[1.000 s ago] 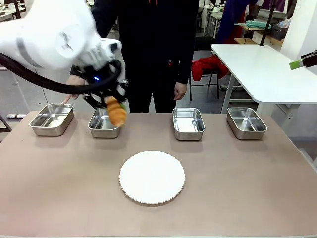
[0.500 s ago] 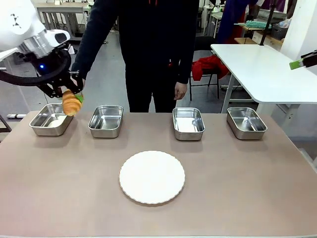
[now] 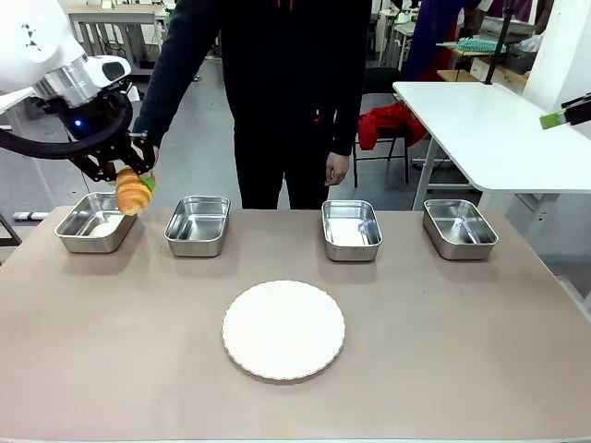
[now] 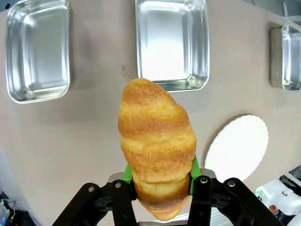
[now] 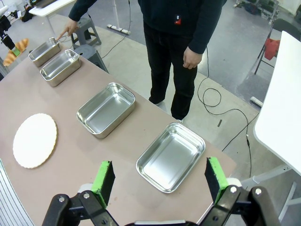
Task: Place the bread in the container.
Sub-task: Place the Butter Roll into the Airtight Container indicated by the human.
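Holding the croissant (image 3: 135, 192) in the air with the left gripper (image 3: 132, 177), jaws pinching it from both sides, green pads (image 4: 127, 173) pressed on the lower third of the crust. Hanging high above the table, short of the leftmost steel tray (image 3: 95, 221), at the far left of the table (image 3: 443, 351), not yet inside it. In the left wrist view, long axis of the bread running straight out along the fingers, so one tapered end sitting between the jaws and the other end pointing away from the wrist, down toward the table. In that same view, free tip overlapping the near rim of the top-centre tray. Probably needs a shift toward the leftmost tray's middle before lowering, since release from here could drop the bread on the table.

Person's hand (image 3: 140, 157) just behind the gripper, one finger pointing down at the leftmost tray; seems to mark this one as the target among four identical trays. White scalloped plate (image 3: 283, 329) in the table's middle, bare.

Right gripper (image 5: 160, 181) well apart from the bread, near the rightmost tray (image 5: 170, 157), jaws spread wide with nothing between them. Left arm clearly the nearer one, and the one to finish the placing.
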Controlling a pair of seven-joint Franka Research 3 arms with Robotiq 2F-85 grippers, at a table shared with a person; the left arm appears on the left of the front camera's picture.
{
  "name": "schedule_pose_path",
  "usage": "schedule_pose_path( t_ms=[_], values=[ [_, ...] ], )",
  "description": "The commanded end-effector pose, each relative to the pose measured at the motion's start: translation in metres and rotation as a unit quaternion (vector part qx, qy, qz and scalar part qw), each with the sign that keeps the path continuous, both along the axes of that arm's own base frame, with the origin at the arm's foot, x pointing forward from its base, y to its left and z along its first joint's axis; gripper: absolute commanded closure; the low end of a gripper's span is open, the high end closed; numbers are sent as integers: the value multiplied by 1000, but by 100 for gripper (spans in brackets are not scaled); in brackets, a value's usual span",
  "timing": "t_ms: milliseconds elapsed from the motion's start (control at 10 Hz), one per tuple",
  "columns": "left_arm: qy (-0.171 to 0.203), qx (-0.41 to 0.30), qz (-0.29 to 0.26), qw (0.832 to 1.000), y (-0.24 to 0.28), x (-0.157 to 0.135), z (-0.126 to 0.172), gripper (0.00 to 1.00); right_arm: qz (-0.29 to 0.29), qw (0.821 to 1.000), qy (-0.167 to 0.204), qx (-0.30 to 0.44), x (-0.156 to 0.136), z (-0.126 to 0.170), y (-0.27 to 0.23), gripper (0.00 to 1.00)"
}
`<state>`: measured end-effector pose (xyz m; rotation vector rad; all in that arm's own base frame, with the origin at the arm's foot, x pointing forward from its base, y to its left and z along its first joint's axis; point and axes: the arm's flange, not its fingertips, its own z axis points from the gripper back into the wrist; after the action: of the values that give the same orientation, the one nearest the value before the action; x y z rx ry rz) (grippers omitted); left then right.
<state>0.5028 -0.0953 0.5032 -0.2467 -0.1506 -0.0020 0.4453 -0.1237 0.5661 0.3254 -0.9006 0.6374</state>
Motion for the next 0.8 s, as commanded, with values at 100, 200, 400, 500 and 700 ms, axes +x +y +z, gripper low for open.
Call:
schedule_pose_path(
  t_ms=[100,200,400,500,700],
  values=[
    [-22,5,-3,1000,23,17,-1,55,1,1000,-7,7,1,1,0,0],
    [-10,-1,-29,1000,47,45,-7,55,1,1000,-7,7,1,1,0,0],
    [24,-12,-58,998,91,93,-27,55,1,1000,-7,7,1,1,0,0],
    [33,7,-87,996,105,104,-34,55,1,1000,-7,7,1,1,0,0],
    [42,28,-91,995,125,126,-67,55,1,1000,-7,7,1,1,0,0]
  ],
)
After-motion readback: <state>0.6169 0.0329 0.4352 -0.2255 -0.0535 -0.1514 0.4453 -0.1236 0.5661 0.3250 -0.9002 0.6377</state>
